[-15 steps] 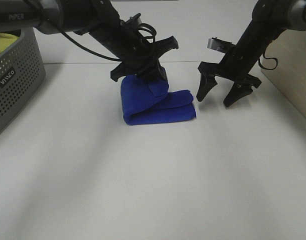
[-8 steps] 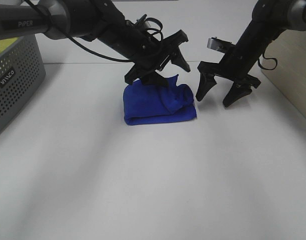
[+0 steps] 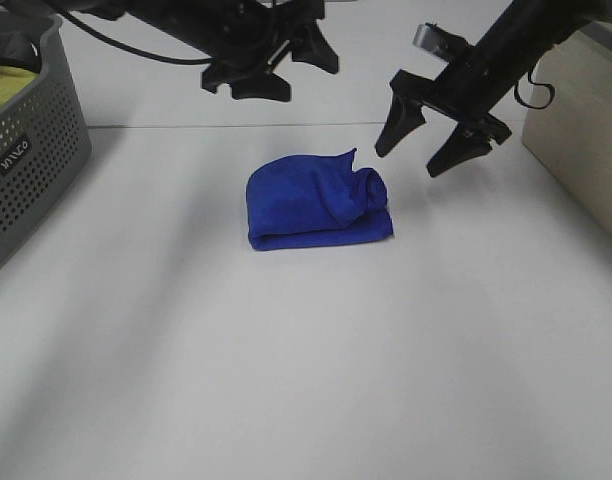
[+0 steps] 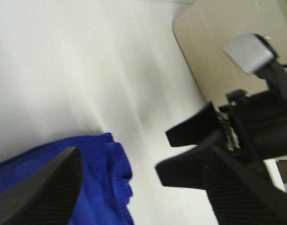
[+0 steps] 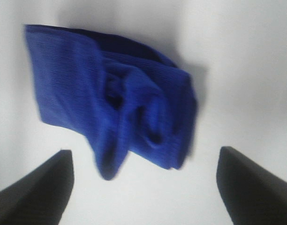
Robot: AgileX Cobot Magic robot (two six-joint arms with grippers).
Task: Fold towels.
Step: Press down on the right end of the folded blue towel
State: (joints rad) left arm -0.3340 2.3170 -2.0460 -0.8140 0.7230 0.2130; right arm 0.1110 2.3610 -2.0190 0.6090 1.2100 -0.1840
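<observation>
The blue towel (image 3: 319,202) lies folded in a loose bundle on the white table (image 3: 286,360), with one corner sticking up at its far edge. My left gripper (image 3: 286,70) hovers open above and behind it, touching nothing. My right gripper (image 3: 410,157) hangs open in the air just right of the towel, fingers pointing down. The left wrist view shows the towel (image 4: 103,161) at its lower left. In the right wrist view the towel (image 5: 115,89) lies whole ahead of the open right gripper (image 5: 143,187).
A grey perforated basket (image 3: 36,150) stands at the left edge with a yellow-green cloth (image 3: 6,85) inside. A light wooden box (image 3: 576,120) stands at the right, also seen as the wooden box (image 4: 228,42) in the left wrist view.
My left gripper has opened, let go of the towel and risen up and back. The towel has settled into a bundle. The right gripper has lifted a little.
</observation>
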